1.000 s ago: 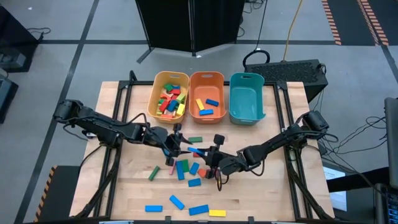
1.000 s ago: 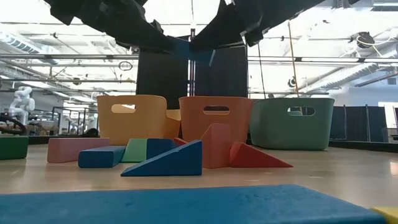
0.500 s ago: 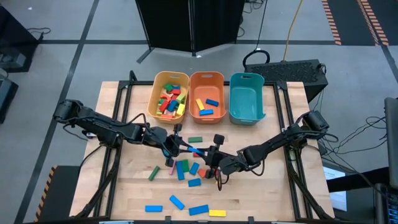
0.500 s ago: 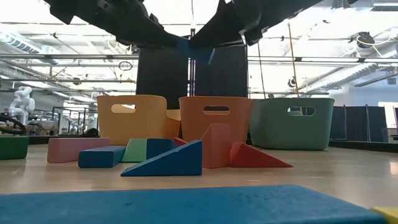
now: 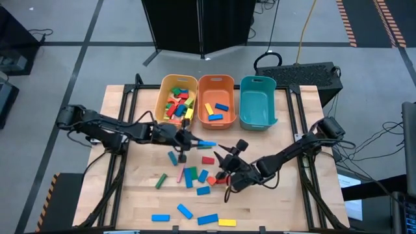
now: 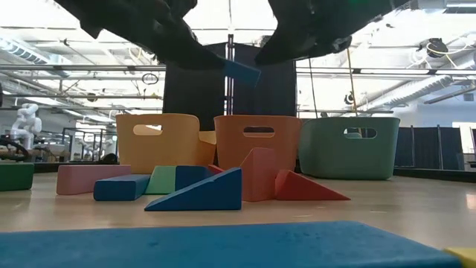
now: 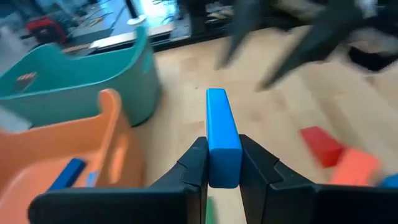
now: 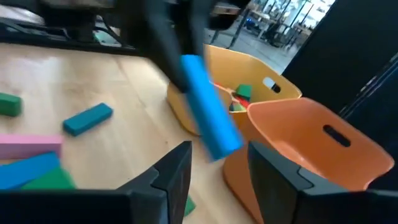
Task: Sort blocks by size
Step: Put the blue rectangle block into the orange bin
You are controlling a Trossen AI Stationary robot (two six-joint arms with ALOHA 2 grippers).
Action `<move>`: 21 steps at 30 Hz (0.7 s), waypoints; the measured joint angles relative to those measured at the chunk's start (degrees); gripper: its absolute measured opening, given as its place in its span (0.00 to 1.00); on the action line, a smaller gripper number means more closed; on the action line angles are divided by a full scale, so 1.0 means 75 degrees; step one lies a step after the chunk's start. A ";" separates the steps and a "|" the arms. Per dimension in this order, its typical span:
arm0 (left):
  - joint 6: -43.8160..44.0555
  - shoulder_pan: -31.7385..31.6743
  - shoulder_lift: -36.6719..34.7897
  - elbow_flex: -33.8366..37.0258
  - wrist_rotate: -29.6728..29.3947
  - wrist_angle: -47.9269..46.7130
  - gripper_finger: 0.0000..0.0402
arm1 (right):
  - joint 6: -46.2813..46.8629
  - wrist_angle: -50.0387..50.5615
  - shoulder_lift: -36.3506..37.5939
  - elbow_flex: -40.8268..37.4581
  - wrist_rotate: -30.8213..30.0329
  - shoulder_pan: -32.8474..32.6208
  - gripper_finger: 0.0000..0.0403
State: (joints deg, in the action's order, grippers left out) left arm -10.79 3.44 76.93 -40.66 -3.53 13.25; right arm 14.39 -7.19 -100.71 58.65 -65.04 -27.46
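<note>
My left gripper [image 5: 192, 141] is shut on a blue bar block [image 5: 207, 143] above the table's middle, in front of the orange bin [image 5: 216, 99]. In the low view the bar [image 6: 242, 71] hangs high between both arms. My right gripper [image 5: 229, 153] stands open just right of the bar and apart from it; its wrist view shows the bar [image 8: 208, 109] ahead of its spread fingers [image 8: 176, 174]. Loose blocks lie flat on the table below: red [image 5: 208, 160], blue [image 5: 190, 176], pink [image 5: 180, 176], green [image 5: 160, 181]. My left gripper pinches the blue bar's near end [image 7: 222, 169] between its two fingers [image 7: 196, 167], one on each long side. The fingers come about level from the table's left and lie along the bar. The bar sticks out past the fingertips, lifted clear of the table.
A yellow bin [image 5: 162, 97] with several blocks, the orange bin with two or three, and a teal bin [image 5: 257, 103] stand in a row at the far edge. More blue blocks [image 5: 184, 211] and a yellow one [image 5: 227, 222] lie near the front edge.
The blue bar, held by my right gripper a second ago, is now in my left gripper alone. My right gripper has let go, turned its wrist and drawn back a little. My left gripper has carried the bar toward the far edge and the bins, clear of the table.
</note>
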 joint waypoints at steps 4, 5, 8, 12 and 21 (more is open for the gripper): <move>0.0193 -0.0562 0.0000 0.0000 0.0000 -0.0007 0.13 | 0.0770 0.0353 0.0006 0.0000 0.0104 -0.0074 0.37; 0.0201 -0.0704 0.0000 0.0000 0.0024 -0.0007 0.13 | 0.1001 0.0484 0.0006 0.0000 0.0119 -0.0089 0.37; 0.0195 -0.1038 0.0000 0.0000 0.0107 -0.0007 0.13 | 0.1726 0.0896 0.0009 0.0000 0.0301 -0.0102 0.36; 0.0192 -0.1449 0.0000 0.0000 0.0125 0.0000 0.13 | 0.2741 0.1575 0.0009 0.0000 0.0631 -0.0102 0.35; 0.0137 -0.2408 0.0161 0.0000 0.0950 0.0649 0.13 | 0.4302 0.2038 -0.0437 -0.0003 0.0755 -0.0102 0.35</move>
State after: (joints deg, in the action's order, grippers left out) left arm -9.76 -14.62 78.13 -40.66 3.59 18.11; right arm 46.66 8.10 -103.98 58.63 -59.38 -28.23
